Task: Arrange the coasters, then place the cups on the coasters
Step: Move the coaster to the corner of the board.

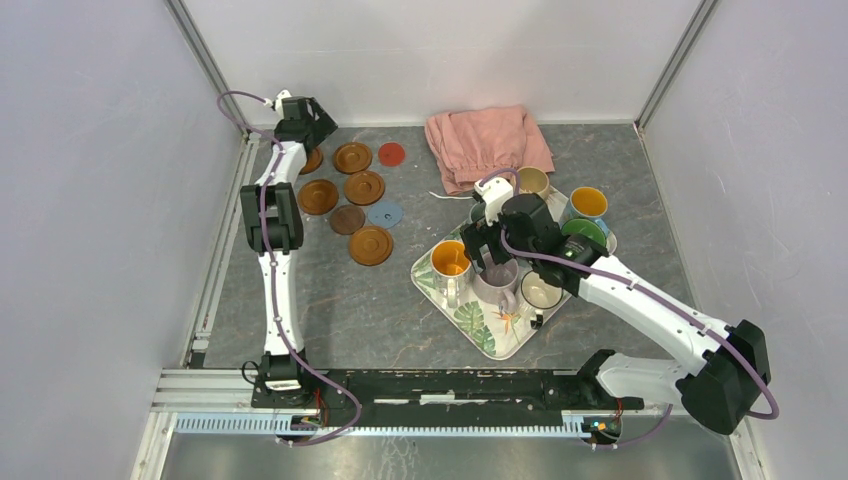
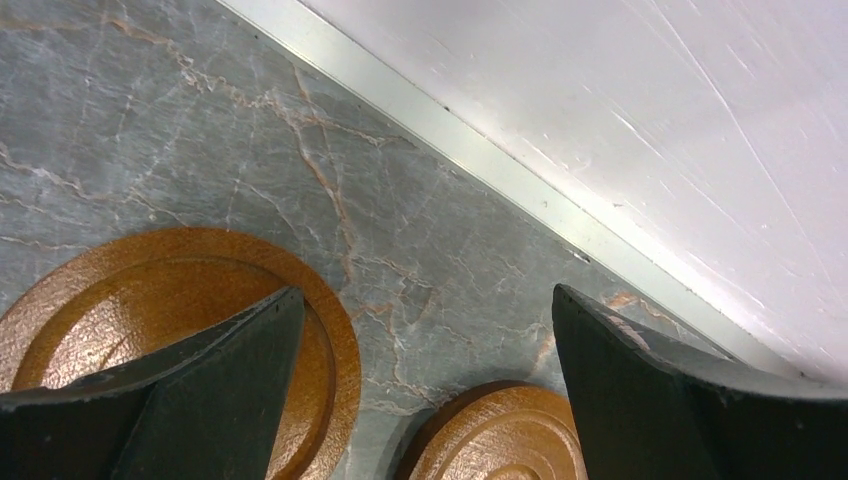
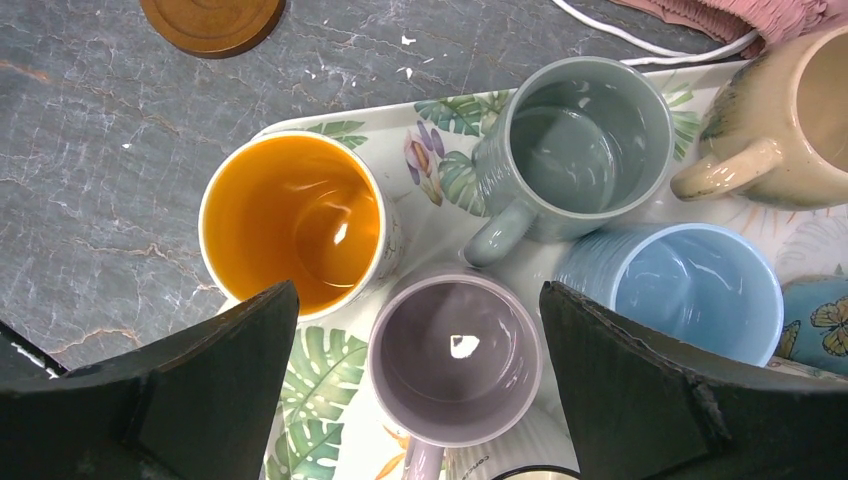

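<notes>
Step in hand, as I judge it: arranging coasters, no cup placed yet. Left hand point(image 2: 425, 300) is spread wide and holds nothing. It hovers low at the far-left corner of the worktop point(image 1: 330, 310), by the wall. Two brown coasters are under it: big coaster point(image 2: 120, 300) partly beneath the left finger, second coaster point(image 2: 500, 435) between the fingers at the near edge of the wrist view. The other coasters sit in a loose cluster at far left, including a red one point(image 1: 391, 154) and a blue one point(image 1: 384, 212), some touching, none in a clear row.

All cups I can see are on the tray point(image 1: 488, 332), right of centre, packed close. Right hand point(image 3: 418, 290) is also spread and empty, hanging over the lilac cup point(image 3: 455, 360), which shows between its fingers. Orange cup point(image 3: 290, 225) is just left of it, light blue cup point(image 3: 690, 285) just right, grey-green cup point(image 3: 585, 140) on the far side. Pink cloth point(image 1: 487, 145) lies beyond the tray.

Next move, judged: left hand drops and pinches one coaster by its rim; the disc is flat, so the fingers need to come right down to the worktop. Right hand should lower straight over the lilac cup; the gaps to its neighbours are tight, so a finger could nudge the orange or blue one. It also needs a coaster spaced clear of the others.
</notes>
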Robot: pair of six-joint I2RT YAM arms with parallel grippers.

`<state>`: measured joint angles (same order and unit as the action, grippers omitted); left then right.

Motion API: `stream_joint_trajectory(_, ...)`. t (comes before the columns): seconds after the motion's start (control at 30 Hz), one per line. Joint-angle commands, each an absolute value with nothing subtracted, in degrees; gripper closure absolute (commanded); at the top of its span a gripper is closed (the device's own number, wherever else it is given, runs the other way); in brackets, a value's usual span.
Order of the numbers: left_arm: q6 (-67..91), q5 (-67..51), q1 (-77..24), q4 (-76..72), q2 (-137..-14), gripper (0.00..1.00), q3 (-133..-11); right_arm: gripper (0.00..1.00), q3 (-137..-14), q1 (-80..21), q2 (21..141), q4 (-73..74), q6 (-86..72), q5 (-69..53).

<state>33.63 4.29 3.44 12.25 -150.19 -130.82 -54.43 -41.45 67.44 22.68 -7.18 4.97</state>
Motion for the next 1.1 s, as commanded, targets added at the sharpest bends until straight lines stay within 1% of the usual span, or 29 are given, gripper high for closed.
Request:
stream_joint_trajectory(0.0, 32.3, 4.1, 2.4, 10.6, -143.6, 0.00, -128.8, 0.02, -56.9, -41.2, 66.8, 22.4, -6.8, 5.1)
stream_joint_trajectory(0.23, 30.8, 3.9, 0.7, 9.5, -137.7, 0.00, -122.2, 0.02, -55.8, -41.1, 64.8, 22.2, -7.3, 5.3)
stream_joint_trajectory(0.37, 31.0, 5.1, -3.4, 9.7, -133.3, 0.00, -116.1, 0.02, -55.0, -41.1, 63.9, 22.0, -7.6, 5.3)
stream_joint_trajectory(0.5, 33.6, 9.2, -6.0, 8.4, -127.6, 0.00, -106.0, 0.02, -54.5, -41.1, 63.0, 21.5, -7.8, 5.0)
stream_joint_trajectory(0.57, 34.6, 9.9, -6.9, 8.0, -125.3, 0.00, -100.7, 0.02, -54.1, -41.1, 62.5, 21.1, -7.9, 4.7)
stream_joint_trajectory(0.77, 34.8, 10.5, -8.9, 5.7, -119.7, 0.00, -90.0, 0.02, -53.5, -41.1, 61.5, 20.9, -7.4, 4.4)
stream_joint_trajectory(0.93, 33.8, 9.5, -10.7, 4.8, -117.8, 0.00, -85.8, 0.02, -52.9, -41.2, 61.3, 20.3, -7.4, 4.1)
stream_joint_trajectory(1.07, 32.0, 8.0, -12.4, 4.6, -118.8, 0.00, -86.2, 0.02, -52.7, -41.1, 61.4, 20.0, -7.5, 3.9)
